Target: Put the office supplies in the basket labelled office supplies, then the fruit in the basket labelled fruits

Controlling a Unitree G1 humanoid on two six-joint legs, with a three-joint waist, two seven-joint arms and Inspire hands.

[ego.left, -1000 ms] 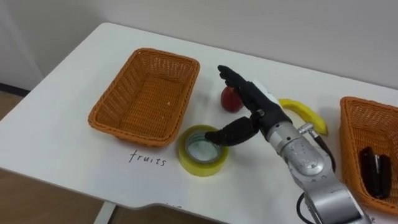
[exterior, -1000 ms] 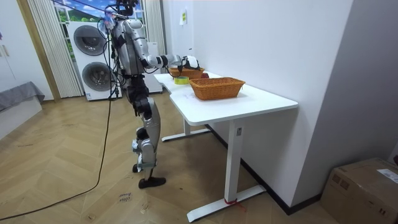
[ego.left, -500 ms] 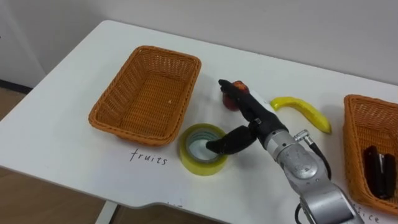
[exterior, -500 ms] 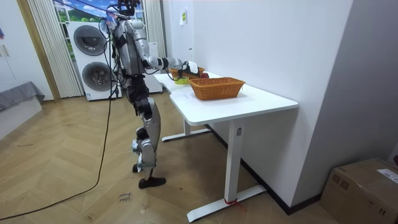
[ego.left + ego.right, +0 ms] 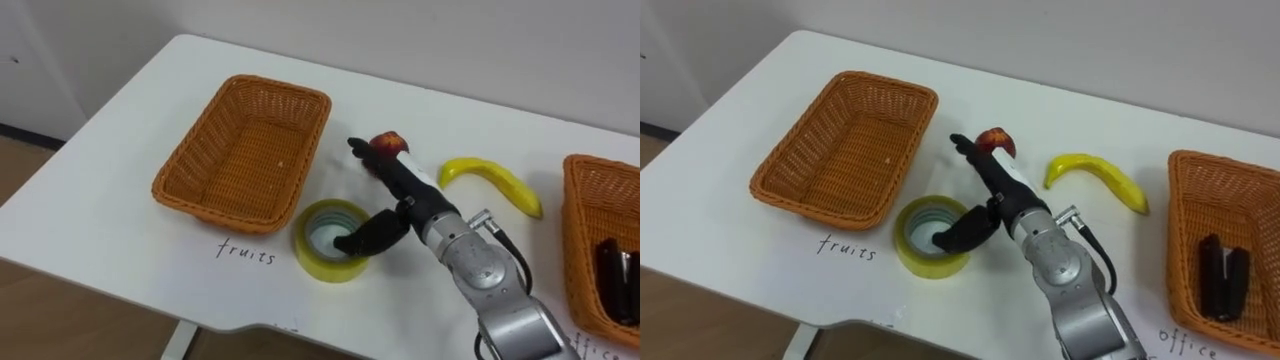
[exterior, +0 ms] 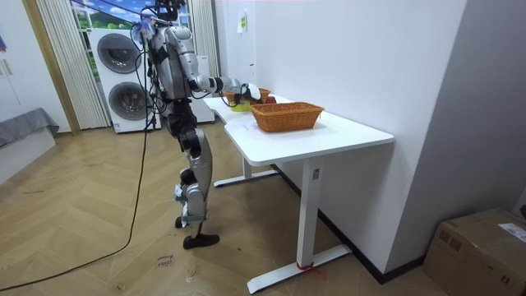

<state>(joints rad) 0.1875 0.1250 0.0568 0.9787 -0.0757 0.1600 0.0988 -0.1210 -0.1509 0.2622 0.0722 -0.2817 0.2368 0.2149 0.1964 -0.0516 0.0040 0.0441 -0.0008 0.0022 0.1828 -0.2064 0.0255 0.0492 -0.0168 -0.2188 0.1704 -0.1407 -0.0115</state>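
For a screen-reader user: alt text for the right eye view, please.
The right hand reaches over a yellow tape roll, thumb in its hole, fingers straight, just beside an apple. An empty fruit basket lies left; a banana and the office basket holding a stapler lie right.

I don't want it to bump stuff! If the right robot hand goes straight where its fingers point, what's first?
Probably the far corner of the fruit basket; the apple sits just beside the right robot hand, not ahead.

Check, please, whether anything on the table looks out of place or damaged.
Nothing looks spilled or damaged, but the yellow tape roll sits right beside the fruit basket, far from the office basket.
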